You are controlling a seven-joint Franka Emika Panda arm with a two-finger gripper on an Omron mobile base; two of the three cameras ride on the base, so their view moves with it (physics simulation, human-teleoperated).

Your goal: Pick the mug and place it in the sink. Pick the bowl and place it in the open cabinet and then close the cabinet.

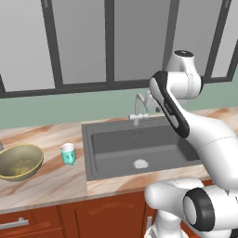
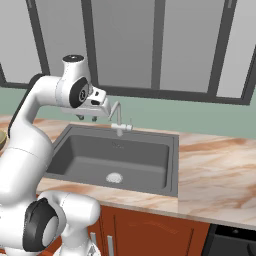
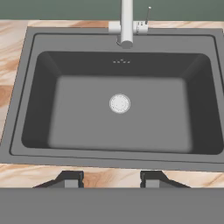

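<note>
- The claw [image 3: 111,179] hangs above the sink [image 3: 30,109], pointing down into the basin; its two dark finger tips [image 3: 70,178] stand apart with a clear gap between them, at a middling spread rather than wide.
- Nothing sits between the tips, and they touch nothing; below the gap lie the sink's near rim and a strip of marble table [image 3: 109,175].
- In the right base view the claw [image 2: 87,117] shows under the white hand, high over the left rear part of the sink [image 2: 172,165], just left of the faucet [image 2: 116,117].
- In the left base view the hand is mostly hidden behind the arm's dark-banded link, so the fingers cannot be made out there.
- The mug [image 1: 68,153] stands upright on the table [image 1: 51,181], left of the sink [image 1: 88,153] and near its left rim, not touching it.
- The bowl [image 1: 19,161] rests on the table just left of the mug, a small gap between them; its speckled inside faces up and it looks a little tilted.
- The sink basin holds only its round drain [image 3: 120,103]; the faucet [image 3: 127,22] rises from the far rim.
- Below the table's front edge run reddish-brown drawers [image 1: 28,223] with a short silver handle.
- Behind the table, a pale green wall and dark-framed window panes [image 1: 79,42].
</note>
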